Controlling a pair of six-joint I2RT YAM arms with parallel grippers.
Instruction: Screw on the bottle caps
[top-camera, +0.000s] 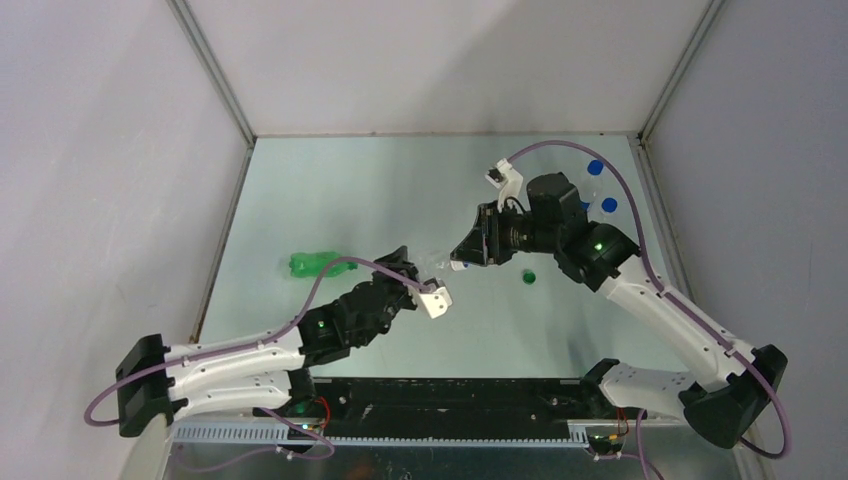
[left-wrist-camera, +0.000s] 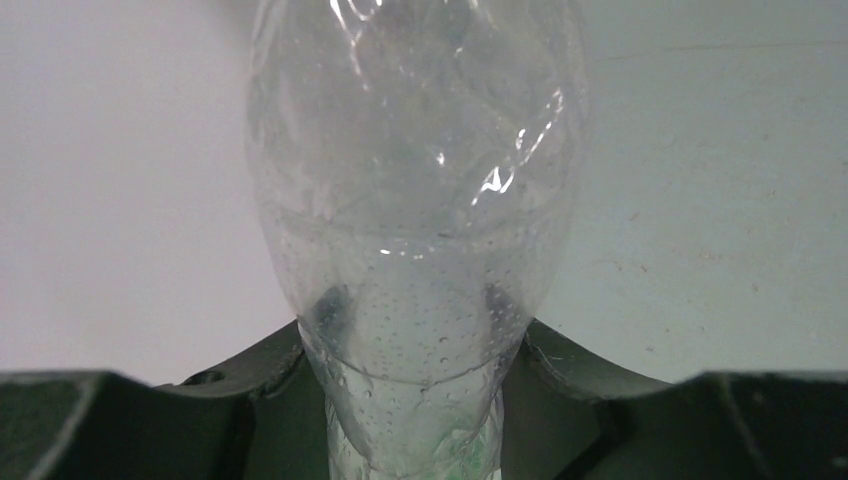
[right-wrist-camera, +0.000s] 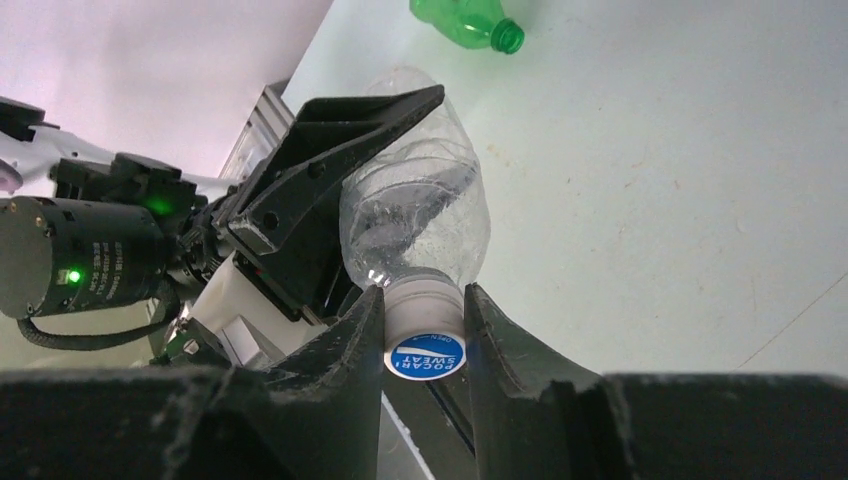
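Observation:
My left gripper (left-wrist-camera: 415, 350) is shut on the clear bottle (left-wrist-camera: 415, 200) and holds it off the table, between the two arms (top-camera: 437, 262). The white cap (right-wrist-camera: 425, 318), with a blue printed top, sits on this bottle's neck. My right gripper (right-wrist-camera: 424, 335) is shut on that cap, one finger on each side. In the right wrist view the left gripper's fingers (right-wrist-camera: 330, 170) clasp the bottle's body (right-wrist-camera: 420, 220). The green bottle (top-camera: 320, 264) lies on its side on the table left of the left gripper (top-camera: 405, 264), its neck uncapped (right-wrist-camera: 507, 36). The dark green cap (top-camera: 529, 277) lies on the table below the right gripper (top-camera: 463, 257).
Three bright blue caps (top-camera: 596, 168) (top-camera: 609, 205) show at the back right, on clear bottles mostly hidden behind the right arm. Grey walls enclose the table on three sides. A black rail runs along the near edge (top-camera: 450, 390).

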